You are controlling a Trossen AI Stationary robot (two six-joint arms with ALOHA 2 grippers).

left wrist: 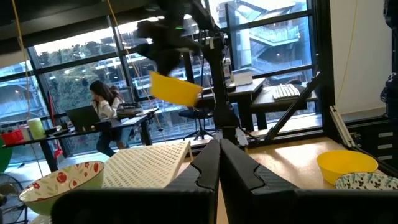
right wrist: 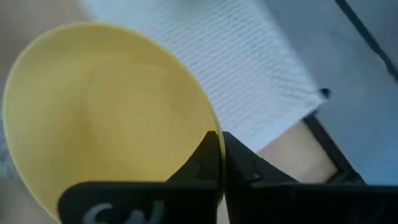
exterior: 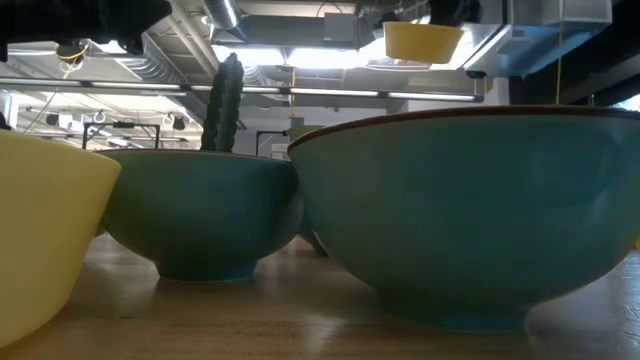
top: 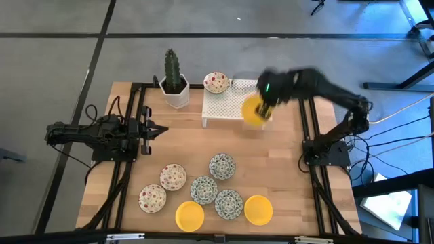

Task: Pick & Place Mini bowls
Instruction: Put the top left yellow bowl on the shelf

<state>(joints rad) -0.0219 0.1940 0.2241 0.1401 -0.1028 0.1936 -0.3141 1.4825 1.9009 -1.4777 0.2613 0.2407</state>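
I have the right gripper (top: 266, 108) up in the air over the right end of the white perforated rack (top: 224, 105), its fingers pinched tight on the rim of a yellow bowl (top: 253, 112). In the right wrist view that bowl (right wrist: 106, 118) fills most of the picture, its edge clamped between my two dark fingers, with the rack below it. From the low view the same bowl (exterior: 422, 41) hangs high above the table.

One red-specked bowl (top: 216, 82) sits on the far left corner of the rack, next to the cactus pot (top: 175, 91).

The rest lie at the near side of the table (top: 271, 156): two red-specked bowls (top: 173, 177) on the left, three blue-green patterned bowls (top: 222, 165) in the middle, and two yellow bowls (top: 258, 209), one at the near middle and one to the right.

My left gripper (top: 157, 131) waits at the left edge of the table, fingers closed together and holding nothing, pointing toward the rack.
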